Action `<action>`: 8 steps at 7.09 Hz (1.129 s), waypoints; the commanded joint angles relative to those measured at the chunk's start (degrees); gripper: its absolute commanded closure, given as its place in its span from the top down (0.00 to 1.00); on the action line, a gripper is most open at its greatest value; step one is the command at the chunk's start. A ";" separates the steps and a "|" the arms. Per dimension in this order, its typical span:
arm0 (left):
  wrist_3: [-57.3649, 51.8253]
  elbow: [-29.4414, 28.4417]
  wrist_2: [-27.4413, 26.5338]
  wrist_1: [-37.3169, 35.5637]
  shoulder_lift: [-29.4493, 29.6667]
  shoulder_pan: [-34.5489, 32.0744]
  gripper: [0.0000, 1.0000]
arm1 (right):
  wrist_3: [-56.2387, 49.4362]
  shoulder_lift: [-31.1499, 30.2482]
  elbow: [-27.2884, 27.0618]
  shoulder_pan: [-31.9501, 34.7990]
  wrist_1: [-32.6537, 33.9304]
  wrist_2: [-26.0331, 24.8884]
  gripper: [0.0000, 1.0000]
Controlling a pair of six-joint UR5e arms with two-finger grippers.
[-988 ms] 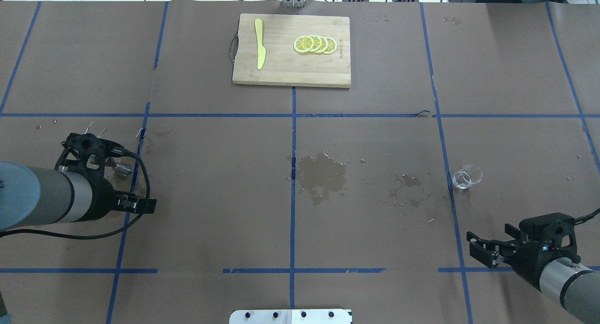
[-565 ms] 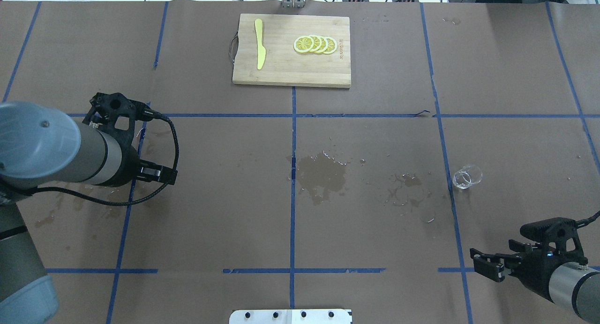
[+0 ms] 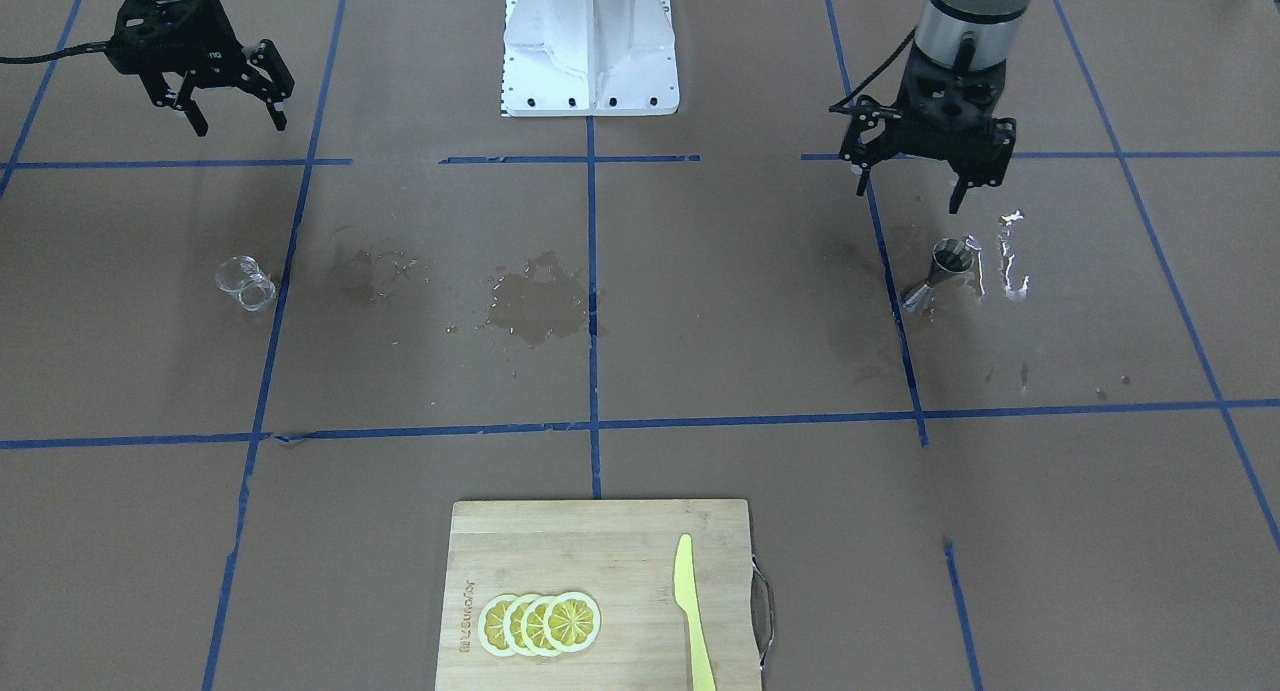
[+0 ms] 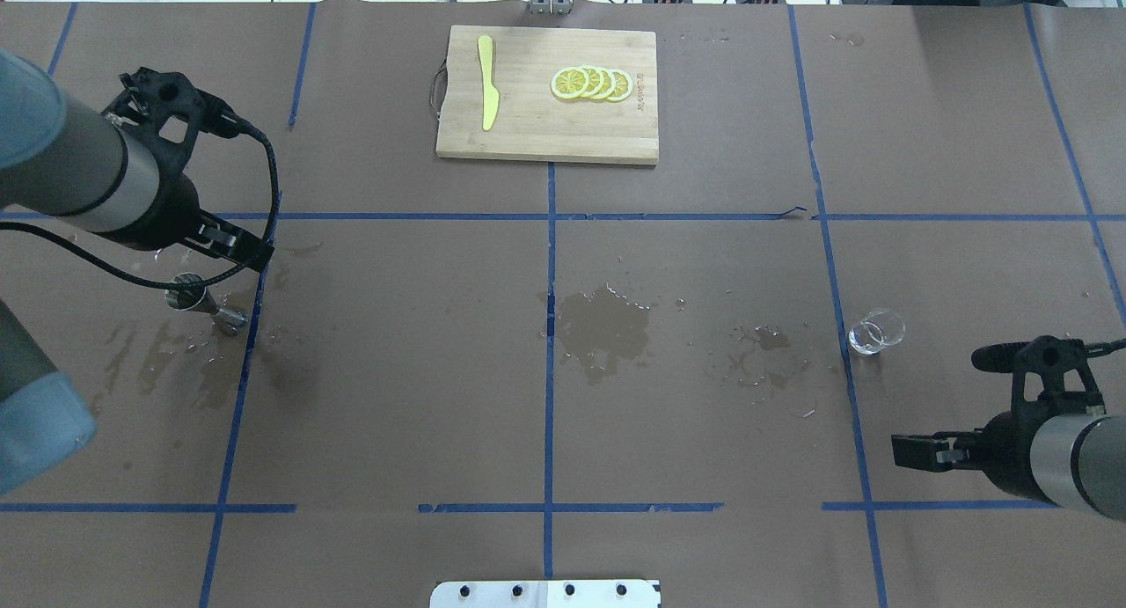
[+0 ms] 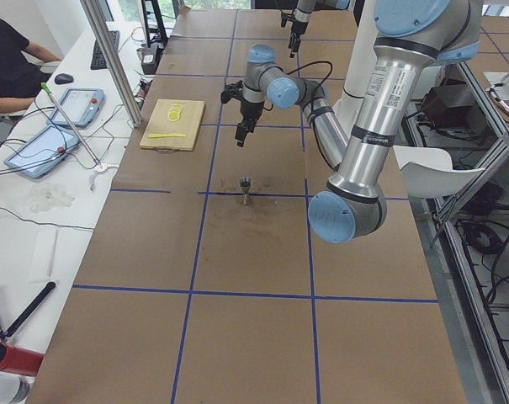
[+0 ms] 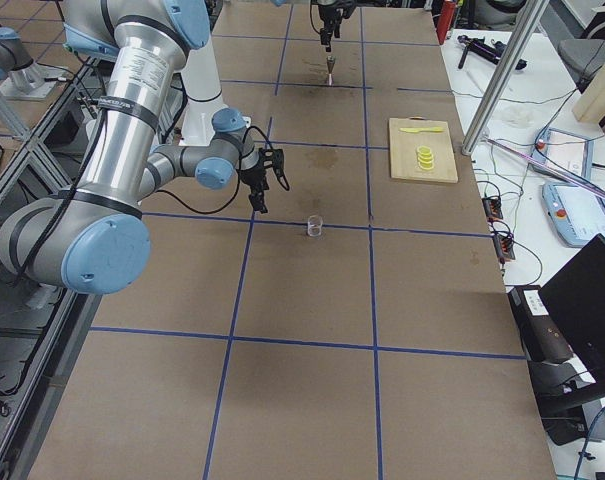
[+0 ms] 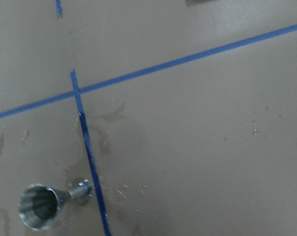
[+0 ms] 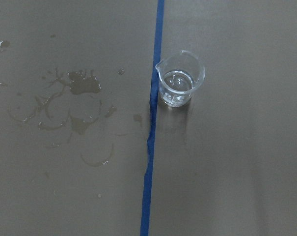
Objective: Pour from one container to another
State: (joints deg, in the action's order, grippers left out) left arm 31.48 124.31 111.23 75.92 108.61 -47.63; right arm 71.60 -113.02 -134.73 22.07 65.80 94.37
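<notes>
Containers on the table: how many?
2. A metal measuring cup stands on the robot's left side. A clear glass cup stands on its right side. Nothing looks hidden.

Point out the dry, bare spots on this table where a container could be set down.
Bare and dry: the far squares on both sides of the cutting board, and the stretch from the beaker toward the table's right end. Wet: the centre holds a puddle, with splashes trailing toward the beaker; around the jigger it is damp too.
</notes>
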 commanded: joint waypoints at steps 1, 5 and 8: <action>-7.82 -2.57 8.44 0.72 -0.16 -8.77 1.00 | -11.78 3.07 0.08 14.96 6.51 15.52 1.00; -20.58 -13.79 18.65 4.23 -0.86 -22.12 1.00 | -46.89 9.97 3.23 36.76 27.81 26.48 1.00; -33.65 -25.30 18.84 7.37 -0.95 -31.98 1.00 | -79.40 23.87 14.96 56.78 50.27 32.40 1.00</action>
State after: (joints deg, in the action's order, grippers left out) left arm 2.69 104.07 129.85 81.20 107.76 -75.41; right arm 6.57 -94.27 -126.04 69.56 108.22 122.13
